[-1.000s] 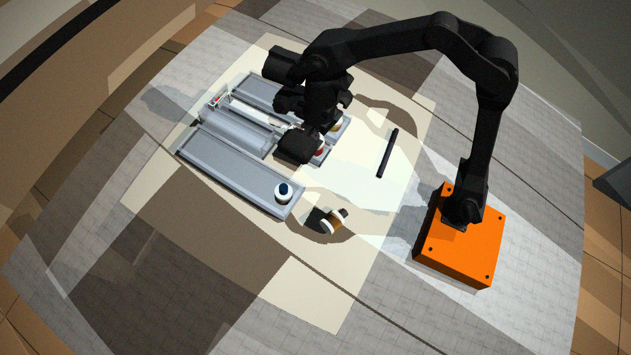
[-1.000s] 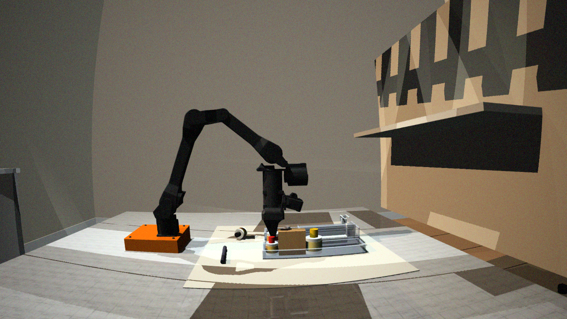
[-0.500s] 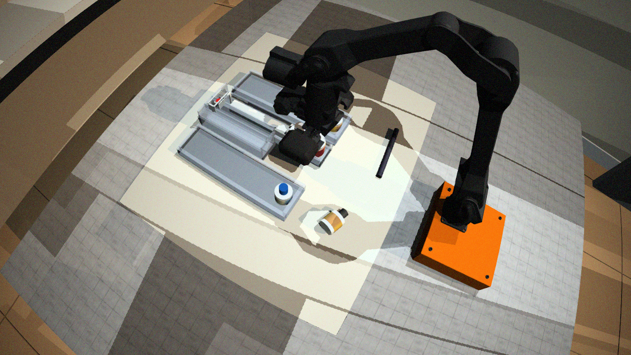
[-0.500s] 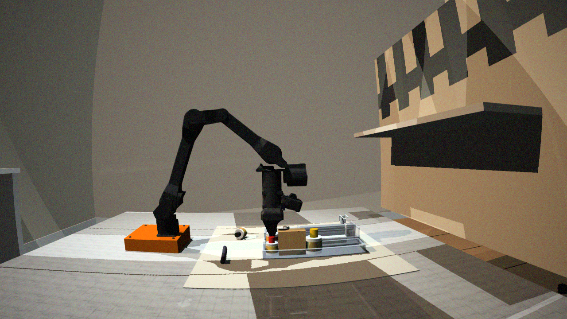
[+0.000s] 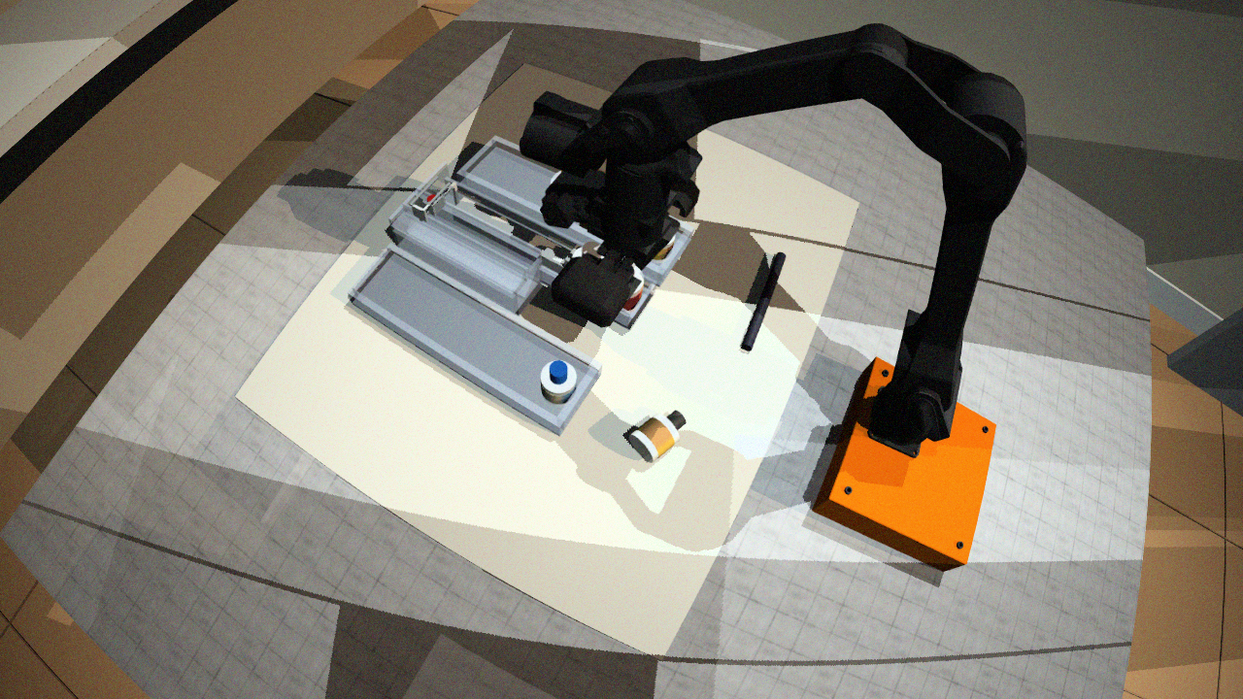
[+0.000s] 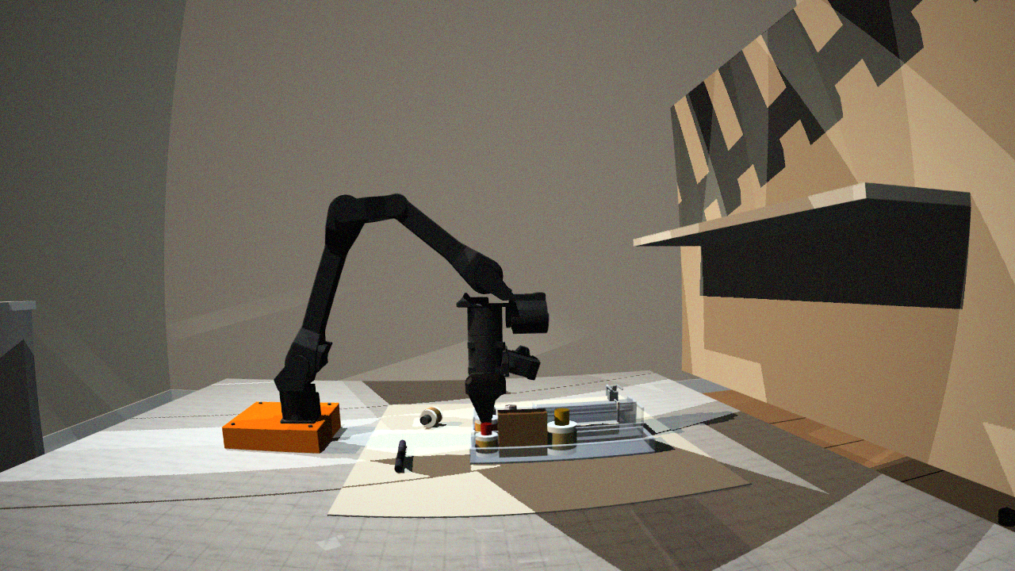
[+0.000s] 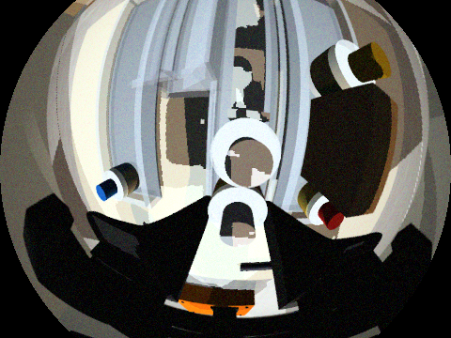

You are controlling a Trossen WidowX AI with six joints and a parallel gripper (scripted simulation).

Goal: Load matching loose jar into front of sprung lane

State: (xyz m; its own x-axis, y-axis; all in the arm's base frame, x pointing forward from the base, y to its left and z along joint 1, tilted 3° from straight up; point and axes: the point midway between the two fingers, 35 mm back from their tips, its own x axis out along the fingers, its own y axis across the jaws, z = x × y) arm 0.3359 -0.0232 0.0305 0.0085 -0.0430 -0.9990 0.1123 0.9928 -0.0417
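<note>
My gripper (image 5: 621,263) (image 6: 485,420) (image 7: 237,203) points down at the front of the sprung lane (image 5: 640,309) (image 7: 292,117), shut on a white-shouldered jar (image 5: 632,299) (image 7: 237,193) with a dark red label. That jar looks upright, close in front of the lane's own jar (image 7: 220,149), which has a white shoulder and a greyish cap. In the wrist view the two overlap, so I cannot tell whether they touch. The held jar's base and the low front stop are hidden by the fingers. The pusher plate behind the row is mostly hidden.
A blue-capped jar (image 5: 557,382) (image 7: 128,180) stands in the left tray. The right tray holds a red-capped jar (image 6: 486,442) (image 7: 312,207), a brown box (image 6: 522,429) (image 7: 349,150) and a yellow-capped jar (image 6: 561,434) (image 7: 324,72). An amber-labelled jar (image 5: 657,436) (image 6: 431,415) and a black rod (image 5: 762,302) (image 6: 400,455) lie in front.
</note>
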